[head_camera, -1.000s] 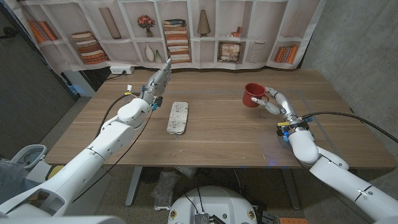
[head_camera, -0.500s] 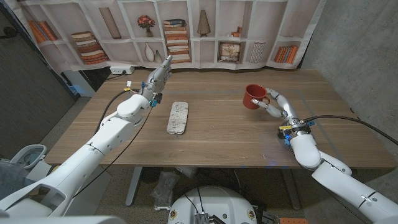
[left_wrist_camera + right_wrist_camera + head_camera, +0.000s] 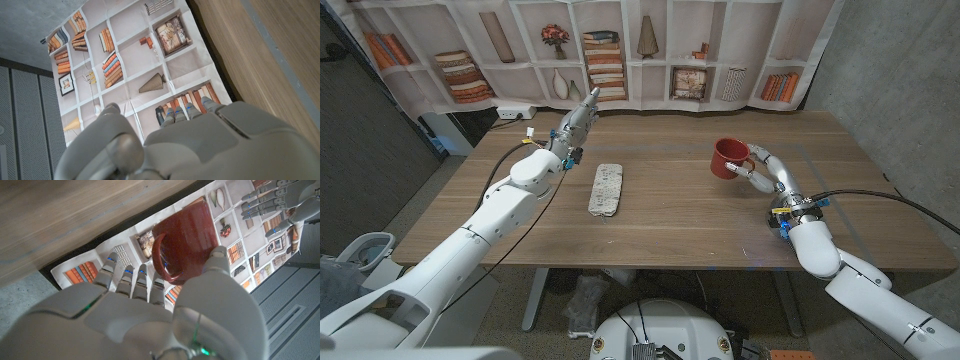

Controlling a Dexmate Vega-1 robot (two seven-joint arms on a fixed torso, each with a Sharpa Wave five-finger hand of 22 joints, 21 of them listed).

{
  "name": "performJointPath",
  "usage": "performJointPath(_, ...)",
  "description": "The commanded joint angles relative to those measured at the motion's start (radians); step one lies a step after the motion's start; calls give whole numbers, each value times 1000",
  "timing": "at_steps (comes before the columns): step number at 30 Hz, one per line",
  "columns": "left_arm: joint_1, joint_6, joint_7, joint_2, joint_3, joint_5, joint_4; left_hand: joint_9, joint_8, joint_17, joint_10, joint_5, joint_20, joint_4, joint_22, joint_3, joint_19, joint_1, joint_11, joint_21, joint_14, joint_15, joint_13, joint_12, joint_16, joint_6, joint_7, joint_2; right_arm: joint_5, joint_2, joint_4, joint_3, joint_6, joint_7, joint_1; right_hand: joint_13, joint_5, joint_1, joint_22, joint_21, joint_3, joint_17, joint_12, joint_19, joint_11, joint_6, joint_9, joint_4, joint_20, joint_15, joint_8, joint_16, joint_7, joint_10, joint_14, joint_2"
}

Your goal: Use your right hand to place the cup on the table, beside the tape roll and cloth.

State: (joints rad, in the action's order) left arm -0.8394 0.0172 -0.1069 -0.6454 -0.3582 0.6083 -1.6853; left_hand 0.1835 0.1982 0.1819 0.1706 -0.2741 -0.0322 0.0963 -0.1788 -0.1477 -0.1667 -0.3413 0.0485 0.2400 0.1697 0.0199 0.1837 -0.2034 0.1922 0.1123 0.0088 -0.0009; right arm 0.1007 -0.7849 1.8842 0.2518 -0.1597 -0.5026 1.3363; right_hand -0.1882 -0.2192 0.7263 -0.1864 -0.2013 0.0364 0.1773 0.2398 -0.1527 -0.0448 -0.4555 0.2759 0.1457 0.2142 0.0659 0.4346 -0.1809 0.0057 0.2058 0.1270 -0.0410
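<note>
- The right hand [image 3: 761, 170] holds the red cup [image 3: 728, 156]. Its fingers are outside the handle and its thumb presses the cup's side.
- The cup is at about 2 o'clock on the tabletop [image 3: 670, 215]. It looks a little above the wood, but I cannot tell if it touches.
- The cloth [image 3: 606, 189] lies flat, well apart at 9 o'clock from the cup.
- I see no tape roll.
- The left hand [image 3: 576, 125] is up at 11 o'clock, fingers straight, holding nothing.
- Step now, I think: carrying the cup. Next it should come down gently, then let go.
</note>
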Motion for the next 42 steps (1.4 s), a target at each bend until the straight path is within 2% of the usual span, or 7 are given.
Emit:
performJointPath(1, 2, 16, 10, 7, -6, -2, 16, 6, 0, 2, -3, -1, -2, -1, -4, 6, -64, -1, -3, -1, 24, -1, 3, 1, -3, 1, -2, 11, 16, -2, 15, -31, -25, -11, 50, -2, -3, 90, -3, -3, 21, 3, 0, 2, -2, -148, 119, -11, 2, -10, 10, -7, -136, 12, 5, -88)
performJointPath(22, -1, 31, 9, 10, -13, -19, 13, 5, 0, 2, -3, 1, -2, -1, -4, 11, -64, -1, -7, -5, 24, -2, 3, 1, -3, 2, -2, 10, 42, -2, 59, -85, -18, -3, 142, -2, -1, 94, -3, -5, 26, 4, 0, -4, 0, -158, 124, -11, 2, -17, 12, -7, -137, 18, 9, -89)
performJointPath(42, -10, 5, -10, 6, -13, -19, -11, 5, 0, 2, -2, 2, -3, -1, -4, 15, -63, -1, -6, -9, 24, -2, 3, 2, -3, 2, -2, 11, 48, 22, 55, -130, -75, -18, 216, -2, 1, 96, -3, -4, 30, 5, 1, -2, 1, -164, 127, -12, 3, -19, 13, -7, -143, 25, 11, -89)
